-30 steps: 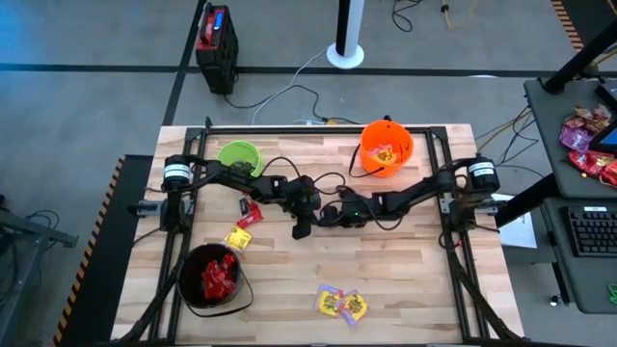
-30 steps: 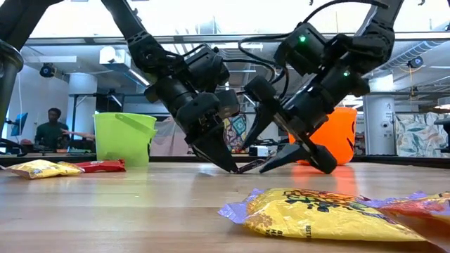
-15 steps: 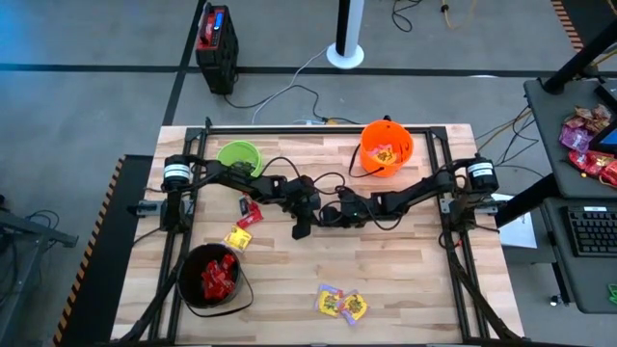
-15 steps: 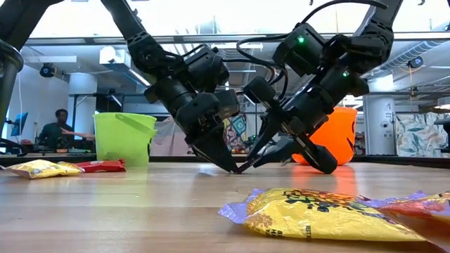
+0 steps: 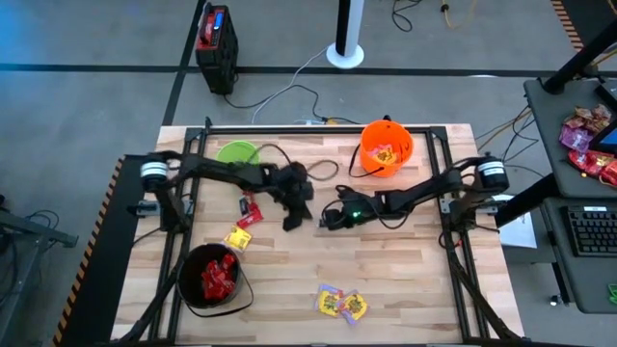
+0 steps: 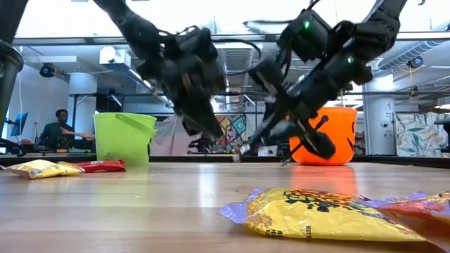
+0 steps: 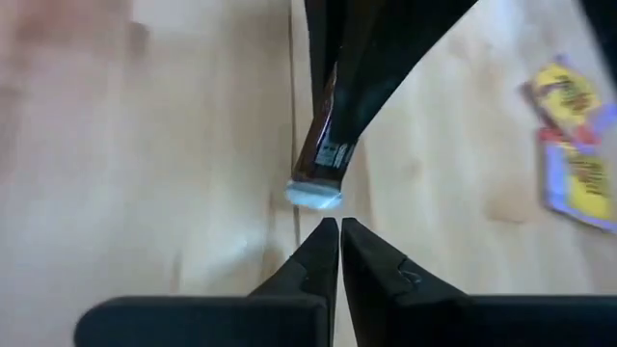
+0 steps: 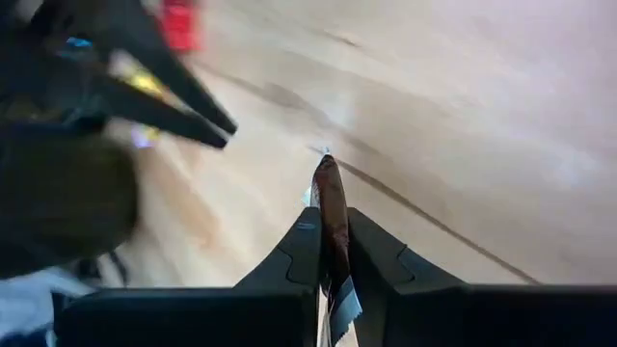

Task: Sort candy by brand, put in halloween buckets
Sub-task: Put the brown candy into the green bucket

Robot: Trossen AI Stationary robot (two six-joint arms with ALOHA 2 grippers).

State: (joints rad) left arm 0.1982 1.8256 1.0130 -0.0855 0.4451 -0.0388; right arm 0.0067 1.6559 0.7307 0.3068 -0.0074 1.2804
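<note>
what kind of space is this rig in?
Likely a robotics lab or open workshop: wooden table on a taped concrete floor, cables running to a battery pack, and a desk with a keyboard alongside.

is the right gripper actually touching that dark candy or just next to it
Touching. The right wrist view shows the right gripper shut on the dark candy, the wrapper pinched between both fingers. The left wrist view shows the same hold.

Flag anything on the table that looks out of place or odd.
Nothing stands out as spilled or damaged. Loose candies lie unsorted on the table, and the right gripper pinches a dark-wrapped candy edge-on, above the wood, near the shut left gripper.
</note>
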